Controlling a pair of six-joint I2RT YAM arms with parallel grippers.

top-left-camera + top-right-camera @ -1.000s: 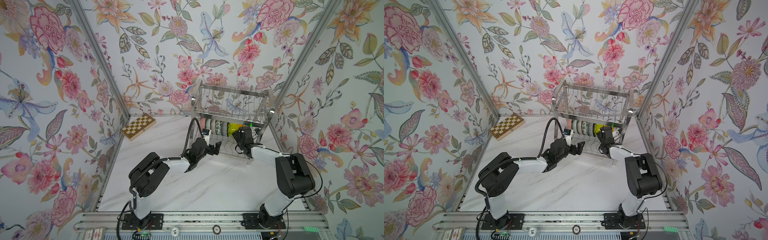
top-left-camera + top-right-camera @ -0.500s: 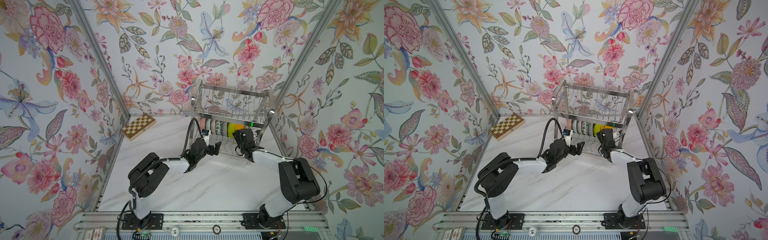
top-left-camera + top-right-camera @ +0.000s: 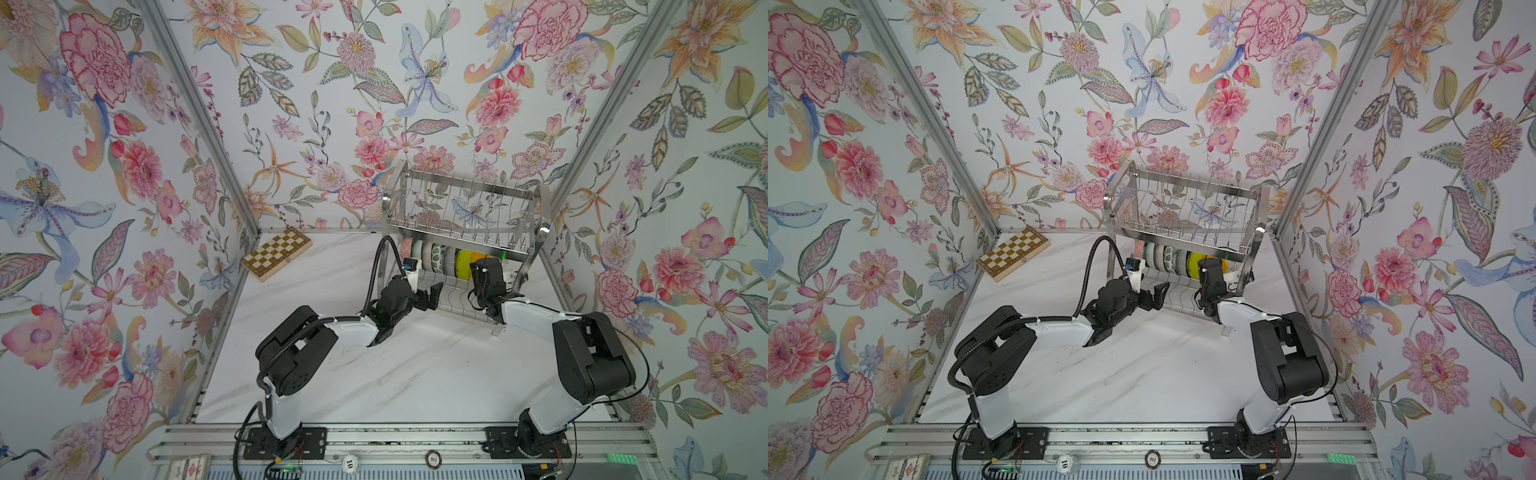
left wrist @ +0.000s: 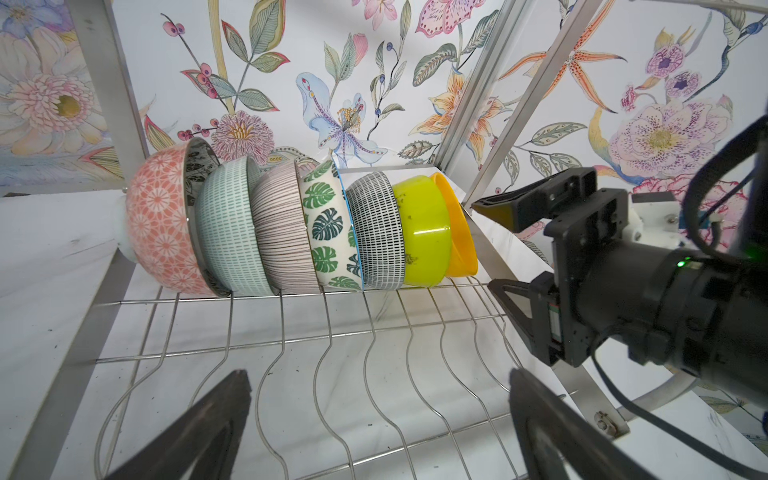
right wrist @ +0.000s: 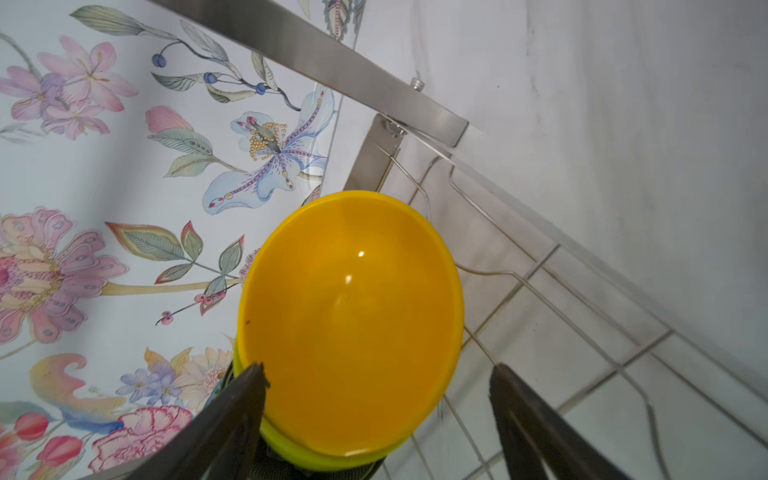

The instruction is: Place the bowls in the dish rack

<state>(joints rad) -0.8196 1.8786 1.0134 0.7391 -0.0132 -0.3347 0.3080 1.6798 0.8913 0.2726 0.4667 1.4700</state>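
Note:
Several bowls lie nested on their sides in one row on the lower shelf of the steel dish rack. In the left wrist view the row runs from a coral patterned bowl through mint, striped, green-leaf and black-and-white bowls to a lime one. An orange-yellow bowl ends it. My right gripper stands open at that end, one fingertip beside the orange rim, holding nothing. My left gripper is open over the shelf's bare front wires.
A wooden chessboard lies at the back left of the marble table. The rack's upper wire shelf overhangs the bowls. Flat steel legs stand beside the right arm. Floral walls close in on three sides.
The right arm's elbow has shifted slightly to the right while its gripper stays at the orange bowl. The left arm has not moved.

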